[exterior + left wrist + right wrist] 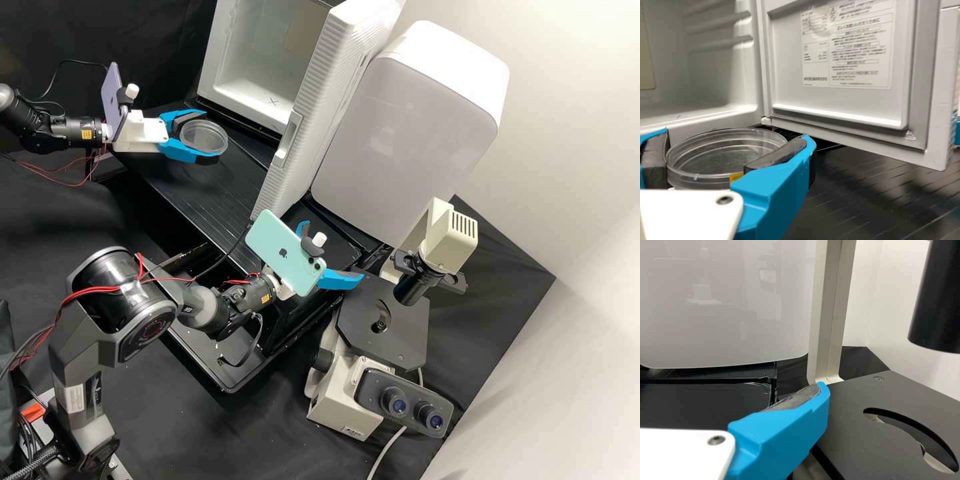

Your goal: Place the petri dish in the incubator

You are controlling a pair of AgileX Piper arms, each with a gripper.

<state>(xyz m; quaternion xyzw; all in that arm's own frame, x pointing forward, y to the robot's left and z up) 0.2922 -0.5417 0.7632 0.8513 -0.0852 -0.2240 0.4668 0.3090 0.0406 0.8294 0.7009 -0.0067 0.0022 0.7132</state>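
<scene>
Begin with the incubator (223,60). Its chamber stands open toward your left arm, and the front lip of its floor (705,117) is the hazard I would rank first. In the left wrist view the dish looks low against that lip, so a flat push inward could catch the dish's underside and jolt it loose. Next is the open door (320,113), swung out just beside the line of approach. Any drift of the arm toward it could scrape the outer blue finger (785,165) along the door's inner panel (850,105) and twist the hold. The microscope (393,333) matters only for your right arm, whose right gripper (341,279) hangs just beside the black stage (880,410), near the door's lower corner. That claw is open, and a careless move there could strike the stage or nudge the door into your path. Last, the left gripper (208,137) is clamped on the petri dish (203,133) by its side wall, holding it in the air above the bench (220,193), in front of the chamber and not yet inside. The clear plastic wall (722,150) is smooth and thin. Too light a squeeze may let it slide, too firm a squeeze may flex it, and letting go before it rests on the floor would drop it.
</scene>
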